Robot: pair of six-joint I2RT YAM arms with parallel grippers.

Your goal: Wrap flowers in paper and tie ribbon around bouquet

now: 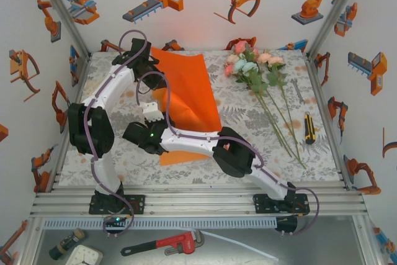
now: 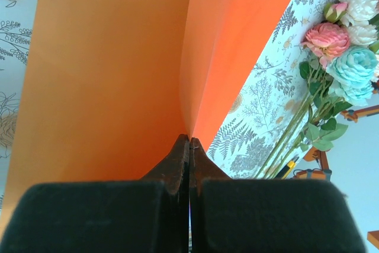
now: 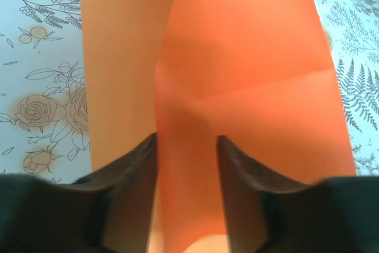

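Sheet of bright orange matte paper: my left gripper pinched tight on its fold; right gripper spread, straddling a crease.

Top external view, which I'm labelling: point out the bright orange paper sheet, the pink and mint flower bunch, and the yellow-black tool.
bright orange paper sheet [image 1: 186,84], top external view, flat middle.
pink and mint flower bunch [image 1: 247,65], top external view, a mint bloom.
yellow-black tool [image 1: 309,130], top external view, its body.
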